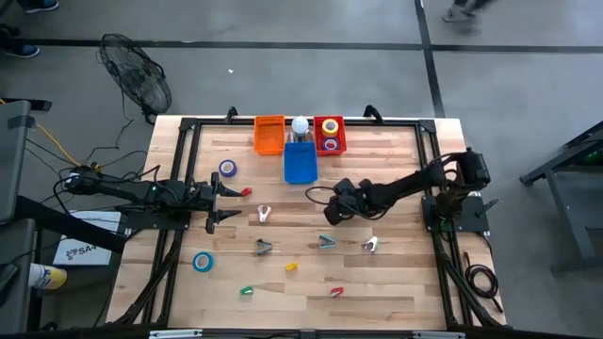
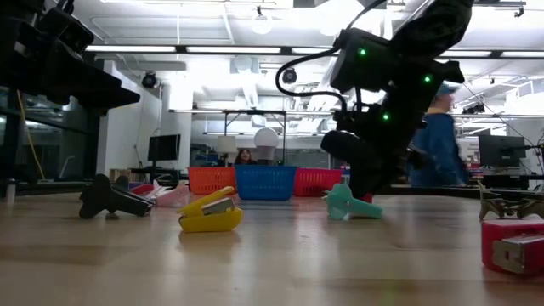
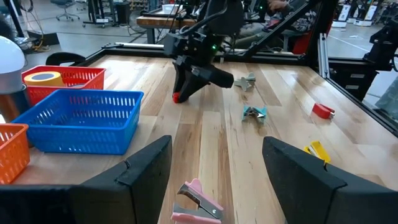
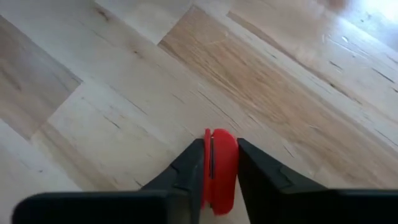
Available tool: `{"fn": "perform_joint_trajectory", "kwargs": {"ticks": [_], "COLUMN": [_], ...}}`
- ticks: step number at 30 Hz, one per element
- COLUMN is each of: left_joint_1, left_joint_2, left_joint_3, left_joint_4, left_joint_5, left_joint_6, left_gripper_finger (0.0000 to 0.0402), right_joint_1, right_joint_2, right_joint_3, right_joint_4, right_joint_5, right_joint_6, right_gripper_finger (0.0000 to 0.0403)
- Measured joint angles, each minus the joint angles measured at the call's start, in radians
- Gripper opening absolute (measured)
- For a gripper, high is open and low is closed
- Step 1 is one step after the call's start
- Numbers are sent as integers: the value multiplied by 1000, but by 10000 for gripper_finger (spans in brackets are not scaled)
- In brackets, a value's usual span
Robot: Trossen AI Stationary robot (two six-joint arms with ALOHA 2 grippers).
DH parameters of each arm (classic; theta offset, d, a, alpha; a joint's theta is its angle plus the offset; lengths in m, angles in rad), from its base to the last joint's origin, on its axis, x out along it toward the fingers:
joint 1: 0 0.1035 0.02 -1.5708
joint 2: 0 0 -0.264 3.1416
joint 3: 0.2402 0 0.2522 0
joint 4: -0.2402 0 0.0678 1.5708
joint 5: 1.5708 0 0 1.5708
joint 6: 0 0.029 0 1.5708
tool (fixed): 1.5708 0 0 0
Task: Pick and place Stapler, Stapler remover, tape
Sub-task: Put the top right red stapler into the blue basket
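Only one piece of writing is showing clearly enough to read, and only in part. In the high view, a white card (image 1: 77, 250) is lying on the floor just outside the table (image 1: 396, 282), at about eight o'clock from the table's middle. It is carrying dark printed letters that are starting with "SA". The rest of the word is showing below a dark bar crossing over the card, but it is staying hard to read. The monitors and boards standing in the room behind the table in the low view are showing marks too small to make out as letters or numbers.
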Motion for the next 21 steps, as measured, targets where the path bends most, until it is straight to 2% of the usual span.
{"fn": "perform_joint_trajectory", "kwargs": {"ticks": [3, 13, 21], "left_joint_1": [0, 0, 0], "left_joint_2": [0, 0, 0], "left_joint_3": [0, 0, 0], "left_joint_4": [0, 0, 0], "left_joint_5": [0, 0, 0], "left_joint_6": [0, 0, 0], "left_gripper_finger": [246, 246, 246], "right_joint_1": [-5, -9, -61], "right_joint_2": [0, -60, -121], "right_joint_3": [-1, -7, -7], "right_joint_4": [4, 10, 121], "right_joint_5": [-16, -64, -181], "right_joint_6": [-31, -110, -324], "right_gripper_finger": [54, 56, 54]}}
